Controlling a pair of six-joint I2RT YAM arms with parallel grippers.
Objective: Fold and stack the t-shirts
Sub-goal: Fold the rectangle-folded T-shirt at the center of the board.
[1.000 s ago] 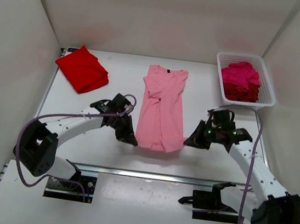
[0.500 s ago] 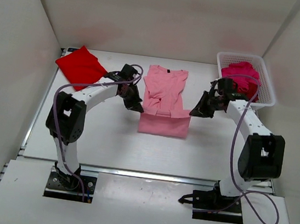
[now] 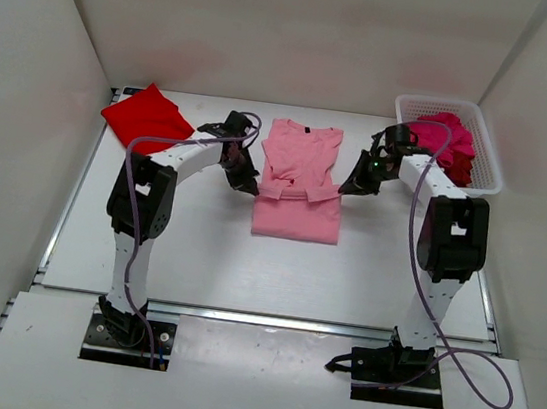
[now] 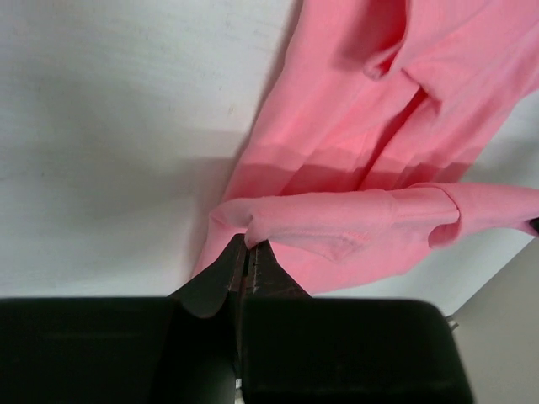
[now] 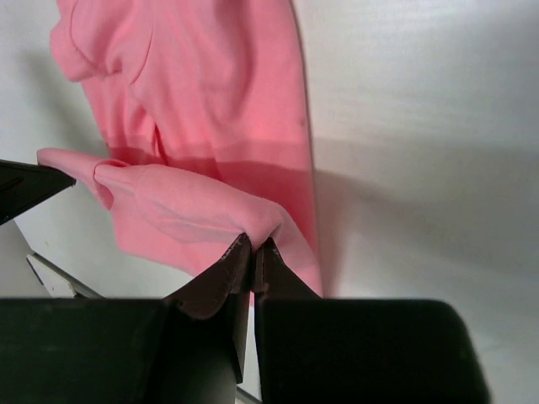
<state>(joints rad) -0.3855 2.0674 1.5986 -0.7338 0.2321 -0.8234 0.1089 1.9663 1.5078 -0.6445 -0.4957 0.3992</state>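
A light pink t-shirt (image 3: 298,188) lies in the middle of the table, its bottom part doubled up over its middle. My left gripper (image 3: 248,187) is shut on the hem's left corner (image 4: 240,220); my right gripper (image 3: 347,187) is shut on the right corner (image 5: 257,223). Both hold the hem stretched just above the shirt's middle. A folded bright red t-shirt (image 3: 150,125) rests at the back left. Magenta and dark red t-shirts (image 3: 444,146) are bunched in the white basket (image 3: 489,172).
The basket stands in the back right corner against the enclosure wall. White walls close in the table on the left, back and right. The arm bases stand on the near rail (image 3: 258,319).
Both grippers have carried the pink shirt's bottom hem from the near side away over the shirt, doubling up its bottom part. Both arms now reach far out over the table.
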